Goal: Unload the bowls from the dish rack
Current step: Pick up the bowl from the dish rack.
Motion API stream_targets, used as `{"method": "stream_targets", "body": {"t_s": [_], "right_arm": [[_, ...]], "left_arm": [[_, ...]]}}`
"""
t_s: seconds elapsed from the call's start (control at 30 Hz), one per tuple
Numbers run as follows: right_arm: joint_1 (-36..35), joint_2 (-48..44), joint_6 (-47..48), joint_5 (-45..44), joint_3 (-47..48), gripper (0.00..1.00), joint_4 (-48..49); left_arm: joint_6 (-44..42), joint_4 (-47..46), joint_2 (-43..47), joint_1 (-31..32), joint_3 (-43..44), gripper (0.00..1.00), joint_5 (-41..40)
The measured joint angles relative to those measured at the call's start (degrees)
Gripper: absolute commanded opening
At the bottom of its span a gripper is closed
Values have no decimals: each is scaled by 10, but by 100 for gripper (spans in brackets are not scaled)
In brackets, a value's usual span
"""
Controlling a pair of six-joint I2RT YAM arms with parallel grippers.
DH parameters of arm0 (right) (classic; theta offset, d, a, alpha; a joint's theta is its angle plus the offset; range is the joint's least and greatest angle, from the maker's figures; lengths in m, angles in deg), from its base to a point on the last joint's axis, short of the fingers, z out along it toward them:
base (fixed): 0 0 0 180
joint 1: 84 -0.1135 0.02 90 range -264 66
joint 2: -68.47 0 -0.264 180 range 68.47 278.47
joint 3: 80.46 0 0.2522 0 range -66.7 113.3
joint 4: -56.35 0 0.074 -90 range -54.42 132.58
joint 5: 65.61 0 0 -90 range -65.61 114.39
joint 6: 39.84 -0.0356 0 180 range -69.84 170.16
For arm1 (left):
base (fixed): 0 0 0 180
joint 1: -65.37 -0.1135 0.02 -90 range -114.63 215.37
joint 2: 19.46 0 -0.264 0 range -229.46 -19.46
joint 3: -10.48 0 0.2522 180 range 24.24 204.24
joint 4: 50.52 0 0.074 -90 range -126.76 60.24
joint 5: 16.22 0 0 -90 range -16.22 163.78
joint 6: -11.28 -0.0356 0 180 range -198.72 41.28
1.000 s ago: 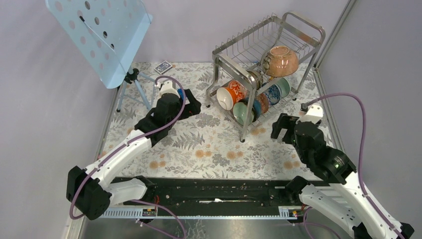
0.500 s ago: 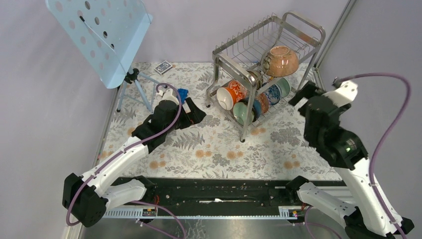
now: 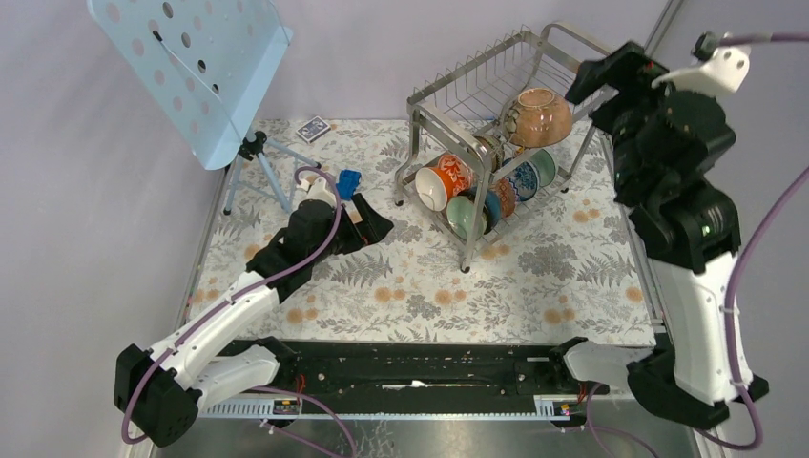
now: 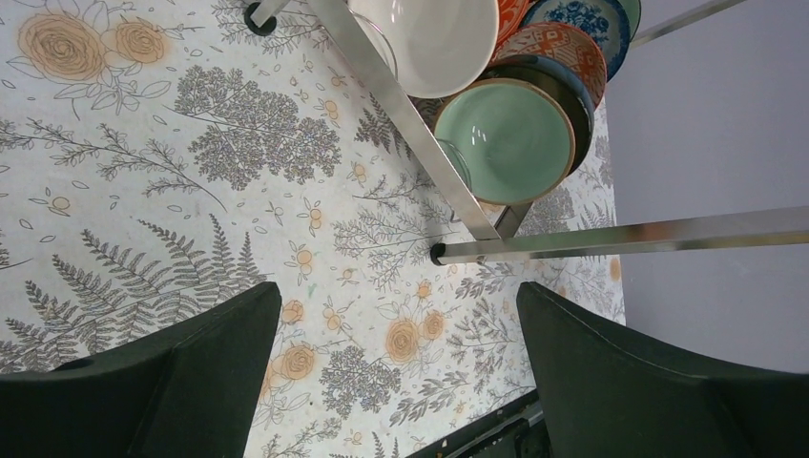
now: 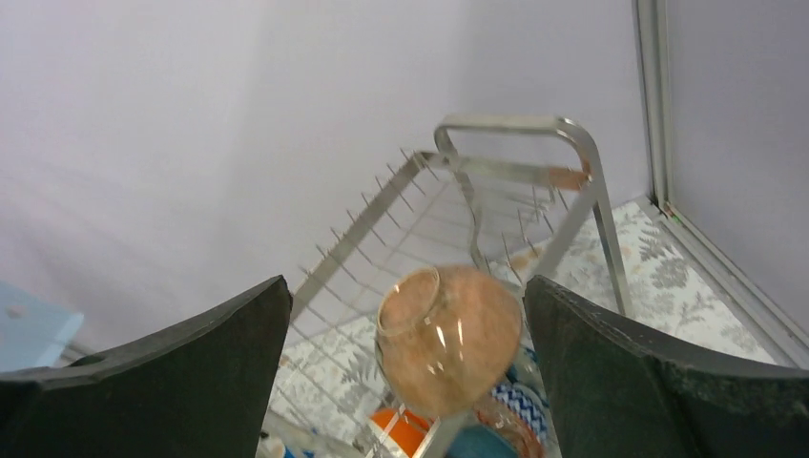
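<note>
The dish rack (image 3: 448, 122) stands at the back right of the floral cloth. A pinkish-brown speckled bowl (image 3: 540, 116) lies tilted on its upper tier. The lower tier holds several bowls on edge, among them an orange-red one (image 3: 441, 181), a pale green one (image 3: 465, 216) and a blue-and-white one (image 3: 523, 178). My right gripper (image 3: 584, 103) hangs open just right of the speckled bowl (image 5: 448, 339), which sits between and beyond its fingers (image 5: 405, 291). My left gripper (image 3: 380, 221) is open low over the cloth, left of the rack. Its view shows the pale green bowl (image 4: 510, 138) and a rack leg (image 4: 620, 237) ahead.
A pale blue perforated music stand (image 3: 191, 67) on a tripod (image 3: 259, 170) fills the back left. A card deck (image 3: 312, 128) lies to the right of it, and a small blue object (image 3: 349, 181) sits by my left wrist. Grey walls close in at the back and right.
My right arm has risen at the rack's right side to above the level of the upper tier, beside the speckled bowl. The left arm has shifted slightly; both grippers stay open.
</note>
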Motion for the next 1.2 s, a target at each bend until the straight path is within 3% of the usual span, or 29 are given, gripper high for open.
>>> {"method": "stream_targets", "body": {"t_s": [0.13, 0.23, 0.43, 0.67, 0.8, 1.03, 1.2], "right_arm": [[58, 59, -19, 64, 64, 100, 2], [126, 66, -67, 151, 40, 100, 17], [301, -42, -204, 330, -228, 100, 160], [310, -196, -303, 456, -433, 100, 316], [308, -267, -328, 477, -504, 100, 351], [288, -333, -291, 473, -557, 100, 344], [288, -356, -273, 427, -561, 100, 282]], "left_arm": [[1, 4, -1, 0, 0, 99, 7], [-1, 10, -1, 0, 0, 99, 7], [-7, 11, 0, 0, 0, 99, 7], [-22, 13, 2, 0, 7, 99, 7], [-29, 13, 11, 0, 8, 99, 7], [-63, 27, 19, 0, 31, 99, -6], [-103, 38, 18, 0, 72, 99, -42]]}}
